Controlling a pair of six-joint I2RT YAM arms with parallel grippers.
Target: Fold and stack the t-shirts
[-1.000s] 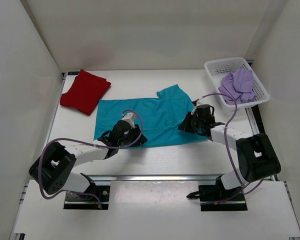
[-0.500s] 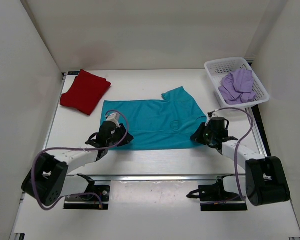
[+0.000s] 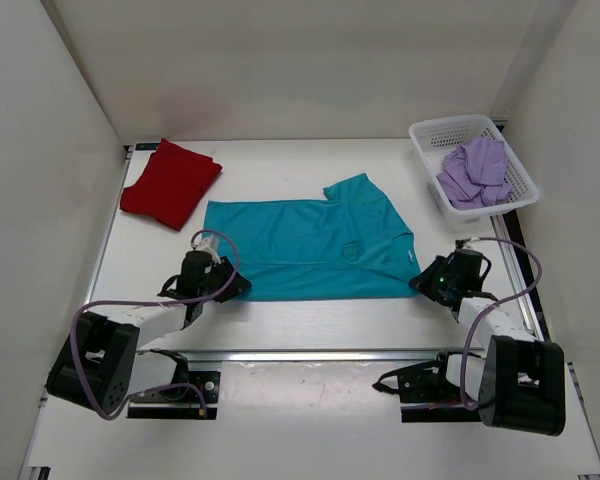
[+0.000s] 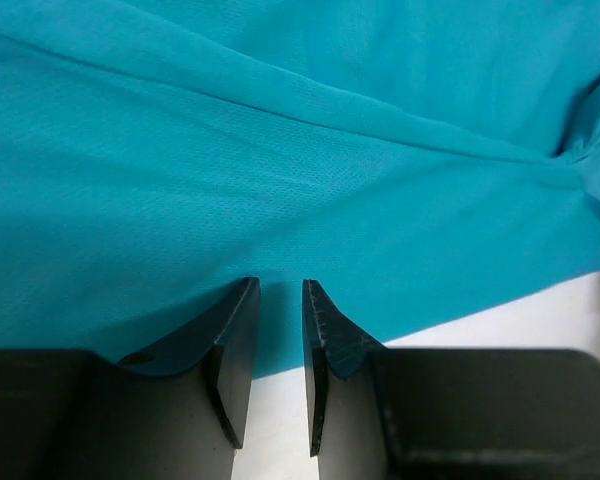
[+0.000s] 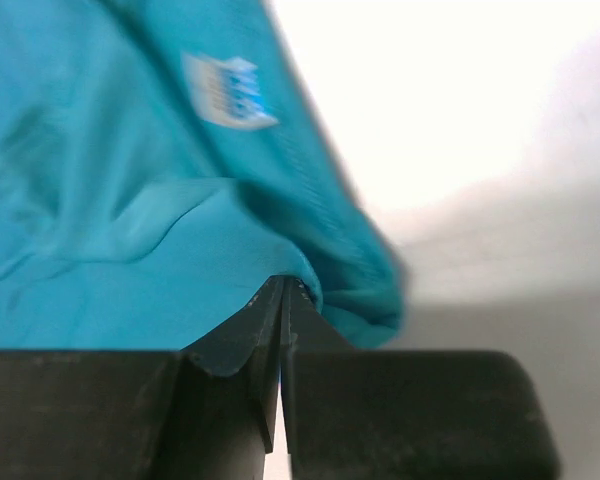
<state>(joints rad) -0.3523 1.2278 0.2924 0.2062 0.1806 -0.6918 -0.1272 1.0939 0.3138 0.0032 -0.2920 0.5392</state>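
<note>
- The teal shirt [image 3: 300,250] lies spread flat in the middle of the table [image 3: 310,325]. Its near hem is straight, and a strip of bare table runs in front of it.
- One sleeve points to the far side, with bare table around it.
- The red shirt [image 3: 170,183] lies folded at the far left corner, near the teal shirt's far left corner.
- The lavender shirt [image 3: 475,170] is crumpled in the basket [image 3: 427,135] at the far right, well apart.
- The table is white, with white walls [image 3: 300,70] on the left, far and right sides.
- The left gripper [image 4: 278,292] is low at the teal shirt's near left corner. Its jaws have a narrow gap over the hem, and flat cloth shows through this gap.
- The right gripper [image 5: 283,288] is at the near right corner with its jaws pressed together. The shirt's edge is at the tips, but the view is blurred and I cannot tell if cloth is pinched.
- Both arms lie low over the table, each one toward its own side.
</note>
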